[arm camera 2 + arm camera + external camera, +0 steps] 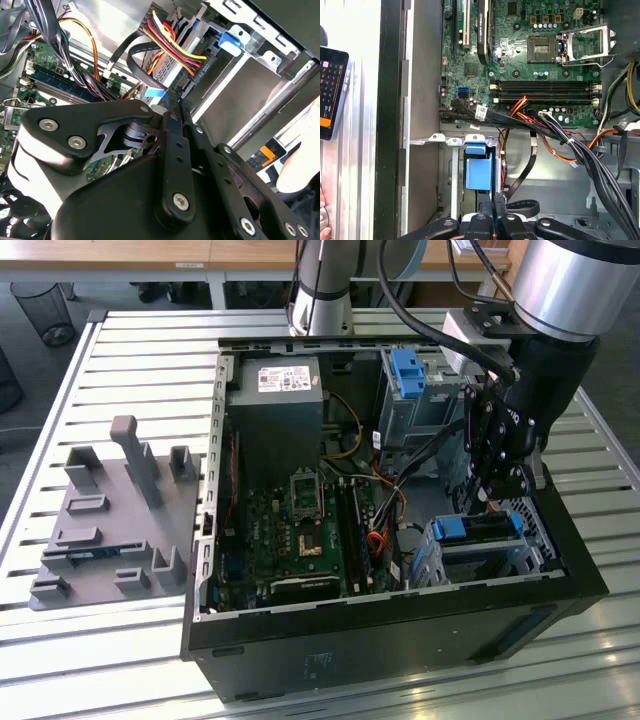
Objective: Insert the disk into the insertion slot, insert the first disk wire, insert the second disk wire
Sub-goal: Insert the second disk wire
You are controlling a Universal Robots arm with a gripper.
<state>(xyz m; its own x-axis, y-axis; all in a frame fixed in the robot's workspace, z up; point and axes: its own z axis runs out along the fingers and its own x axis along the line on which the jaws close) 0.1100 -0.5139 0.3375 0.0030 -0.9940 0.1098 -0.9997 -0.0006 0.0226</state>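
Currently: gripper [478,502] lowered into the open computer case [400,620], fingers drawn together on a thin dark cable end beside the disk [478,530].

Disk: blue-framed, standing upright in the insertion slot [440,565], a low perforated silver cage; long axis running from the motherboard [290,530] toward the case wall.

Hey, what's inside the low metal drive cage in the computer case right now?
The disk in its blue frame sits in the insertion slot, with the gripper just above it. The disk's label and whatever lies beneath it are hidden by the frame and the cage walls.
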